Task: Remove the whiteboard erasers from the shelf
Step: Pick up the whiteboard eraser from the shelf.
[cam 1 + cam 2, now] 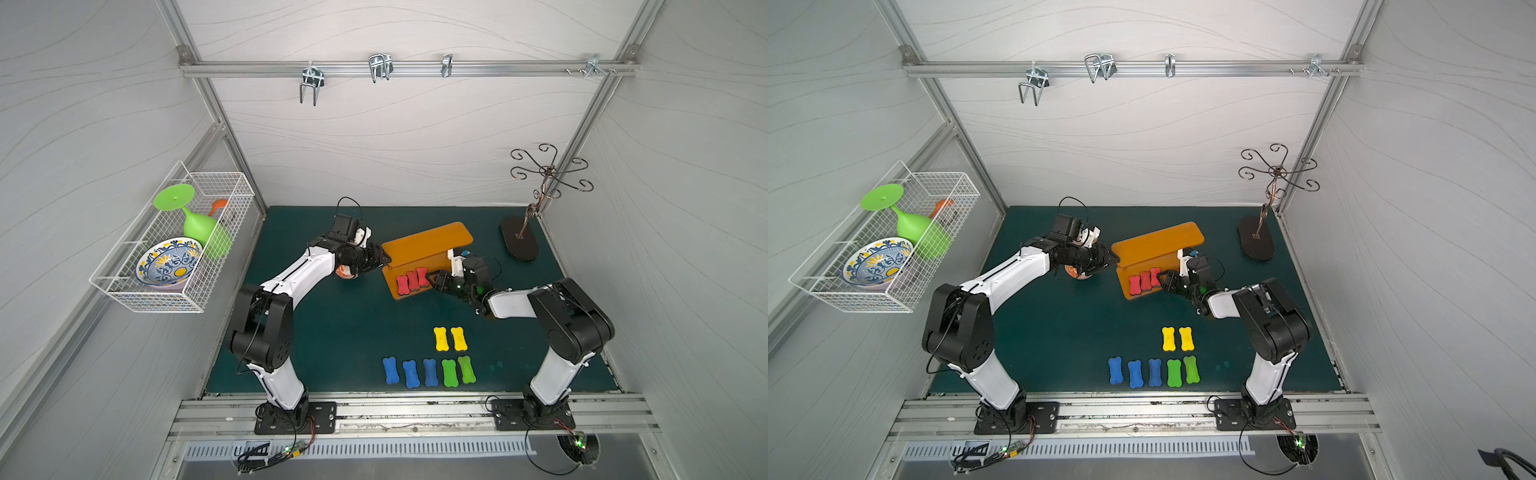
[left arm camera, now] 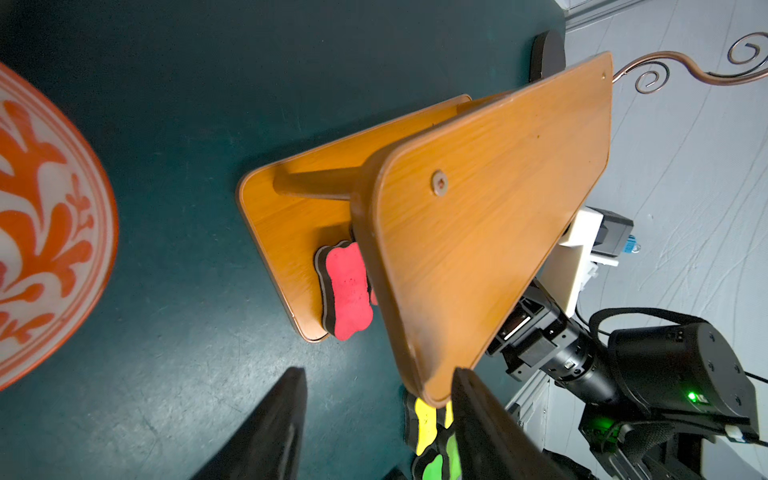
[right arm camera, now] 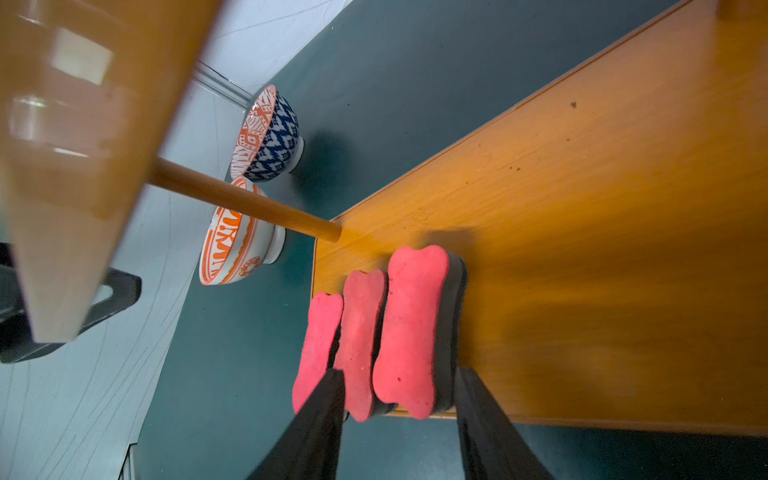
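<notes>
Two at once, that's the worry: the right gripper has its jaws apart around the near red eraser and the middle red eraser, with one finger wedged in beside the far red eraser. Whether it is squeezing yet, I cannot tell. All three lie side by side at the front edge of the shelf, on its lower board. A pinch across two foam blocks could well let one slip, and that wedged finger might shove the far one off onto the mat. The upper board hangs right overhead, so I'd say the way out is sideways, not up. The left gripper is open and gripping nothing, one finger just beside the upper board's corner, so a hard tug might drag the shelf. Two patterned bowls stand past the shelf's end, and seven erasers lie on the mat.
</notes>
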You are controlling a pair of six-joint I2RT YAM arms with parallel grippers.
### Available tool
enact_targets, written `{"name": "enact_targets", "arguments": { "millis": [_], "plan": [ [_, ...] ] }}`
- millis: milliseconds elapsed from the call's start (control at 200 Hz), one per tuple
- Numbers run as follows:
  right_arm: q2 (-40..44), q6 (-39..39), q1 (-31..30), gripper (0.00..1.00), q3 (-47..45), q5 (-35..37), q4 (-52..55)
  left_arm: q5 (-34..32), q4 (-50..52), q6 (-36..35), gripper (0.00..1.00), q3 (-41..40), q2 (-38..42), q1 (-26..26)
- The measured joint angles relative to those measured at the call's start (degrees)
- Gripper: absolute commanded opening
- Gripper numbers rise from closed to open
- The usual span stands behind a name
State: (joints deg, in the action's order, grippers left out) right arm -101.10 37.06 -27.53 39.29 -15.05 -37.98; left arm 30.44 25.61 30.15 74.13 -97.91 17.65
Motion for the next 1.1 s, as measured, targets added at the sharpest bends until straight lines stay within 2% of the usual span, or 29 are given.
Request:
{"name": "enact_targets", "arguments": {
  "millis": [320,655,1095],
  "plan": [
    [-0.9,0.7,0.5,0.48,-1.5,0.0,-2.5,-1.4,-0.4,0.0,0.64,0.0,1.3,0.0],
    [-4.1,1.4,0.8,0.48,-1.4,-0.4,-4.2,-1.4,-1.3,0.0,0.45,0.0,0.3,0.5],
    [-4.9,2.1,0.8,0.49,-0.1,-0.6,-4.6,-1.3,-1.2,0.1,0.41,0.0,-0.1,0.6]
  ]
}}
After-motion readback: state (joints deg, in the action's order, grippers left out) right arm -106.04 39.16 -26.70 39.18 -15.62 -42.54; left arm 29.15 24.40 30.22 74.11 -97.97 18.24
